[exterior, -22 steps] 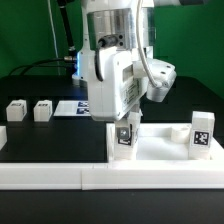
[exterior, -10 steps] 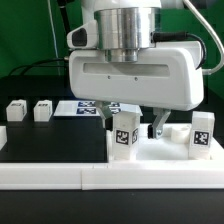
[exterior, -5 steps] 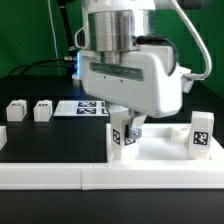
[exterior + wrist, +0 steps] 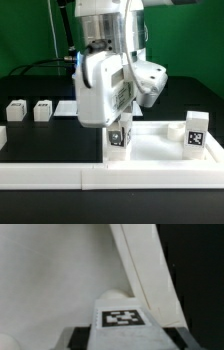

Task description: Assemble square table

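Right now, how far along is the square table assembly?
Looks done: a first leg stands upright on the square panel, toward the exterior view's right; whether it is fastened I cannot tell. In hand: the gripper is closed on a second leg at the panel's end toward that view's left. Left: a third leg and a fourth leg sit off the panel on the black table.

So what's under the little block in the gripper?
The white table panel lies under the leg, near its edge. The leg hides the spot right below, so whether it touches the panel or hangs just above cannot be seen.
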{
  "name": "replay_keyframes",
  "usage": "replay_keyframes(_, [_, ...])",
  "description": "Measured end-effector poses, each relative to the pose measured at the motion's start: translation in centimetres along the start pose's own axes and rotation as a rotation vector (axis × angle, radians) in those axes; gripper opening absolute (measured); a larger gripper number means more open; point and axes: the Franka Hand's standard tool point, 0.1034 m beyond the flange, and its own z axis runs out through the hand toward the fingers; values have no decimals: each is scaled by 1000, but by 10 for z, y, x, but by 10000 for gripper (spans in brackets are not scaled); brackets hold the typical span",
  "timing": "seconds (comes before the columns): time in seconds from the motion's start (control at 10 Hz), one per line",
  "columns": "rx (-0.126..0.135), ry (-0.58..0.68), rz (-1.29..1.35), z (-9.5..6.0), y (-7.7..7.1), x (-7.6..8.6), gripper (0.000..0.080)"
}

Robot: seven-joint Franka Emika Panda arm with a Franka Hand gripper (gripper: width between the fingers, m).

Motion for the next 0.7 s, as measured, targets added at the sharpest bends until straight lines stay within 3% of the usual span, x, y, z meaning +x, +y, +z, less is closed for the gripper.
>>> replay_keyframes(0.2, [-6,5,202,1,3,-7,290])
replay_keyframes(0.4, [-6,4,135,2,4,-7,290])
replay_keyframes(0.5, [-6,9,-38,2,6,-10,468])
replay_keyframes(0.6, [-9,11,-235,4,11,-14,468])
replay_keyframes(0.7, [3,10,-387,5,14,-17,611])
